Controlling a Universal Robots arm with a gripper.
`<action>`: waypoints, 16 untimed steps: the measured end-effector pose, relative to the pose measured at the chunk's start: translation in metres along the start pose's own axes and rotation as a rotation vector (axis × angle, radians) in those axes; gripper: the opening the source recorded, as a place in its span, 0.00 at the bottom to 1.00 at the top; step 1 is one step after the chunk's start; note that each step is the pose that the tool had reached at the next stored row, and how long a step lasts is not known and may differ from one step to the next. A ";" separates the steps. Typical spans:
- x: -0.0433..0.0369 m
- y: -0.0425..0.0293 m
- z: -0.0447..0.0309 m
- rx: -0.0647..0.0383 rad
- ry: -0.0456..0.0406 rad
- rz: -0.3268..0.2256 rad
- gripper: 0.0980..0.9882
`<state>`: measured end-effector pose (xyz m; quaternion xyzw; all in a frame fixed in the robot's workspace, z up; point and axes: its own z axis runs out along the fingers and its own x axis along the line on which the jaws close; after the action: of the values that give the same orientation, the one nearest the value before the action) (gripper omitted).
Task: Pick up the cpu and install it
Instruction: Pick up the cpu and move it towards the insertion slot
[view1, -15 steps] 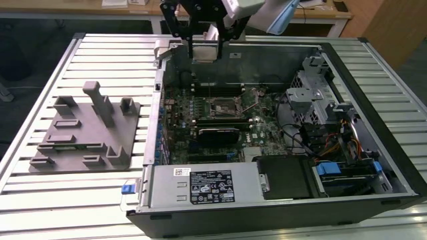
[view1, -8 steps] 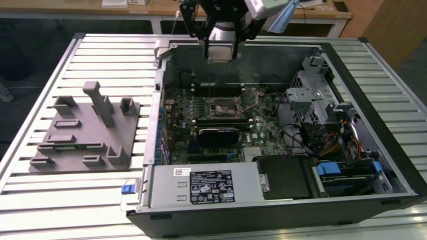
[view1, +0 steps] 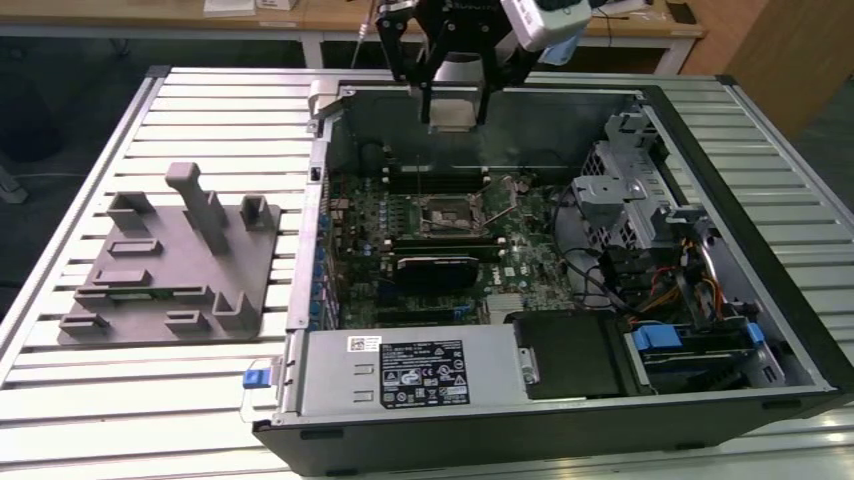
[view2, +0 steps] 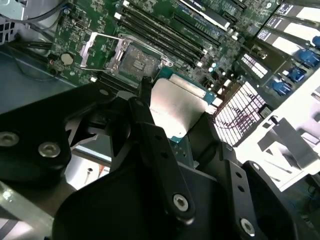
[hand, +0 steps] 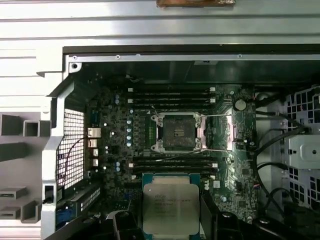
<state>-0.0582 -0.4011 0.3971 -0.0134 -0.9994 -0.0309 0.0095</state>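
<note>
The cpu (view1: 454, 113), a flat square chip with a pale silvery top, hangs in the air above the motherboard of the open computer case (view1: 310, 215). My gripper (view1: 454, 104) is shut on the cpu, one black finger on each side. In the second wrist view the cpu (view2: 175, 106) sits between the black fingers (view2: 144, 107). In the first wrist view the cpu (hand: 170, 206) is held level in my gripper (hand: 170, 222). Below it on the green motherboard lies the cpu socket (view1: 447, 211) (view2: 138, 61) (hand: 176, 132), bare, with its metal load plate (view2: 98, 50) swung open.
A grey plastic fixture (view1: 167, 265) with upright posts stands on the slatted table (view1: 80, 400) at the exterior view's left. In the case are a power supply (view1: 400, 370), a drive cage (view1: 627, 190), cables (view1: 667, 290) and memory slots (hand: 170, 95) flanking the socket.
</note>
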 end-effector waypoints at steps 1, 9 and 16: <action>-0.0004 -0.0001 0.0018 0.000 0.0000 0.000 0.50; -0.0020 -0.0010 0.0164 0.000 0.0003 0.000 0.50; -0.0131 -0.0014 0.0289 0.000 0.0038 0.000 0.50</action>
<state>-0.0456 -0.4010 0.3679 -0.0134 -0.9994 -0.0308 0.0114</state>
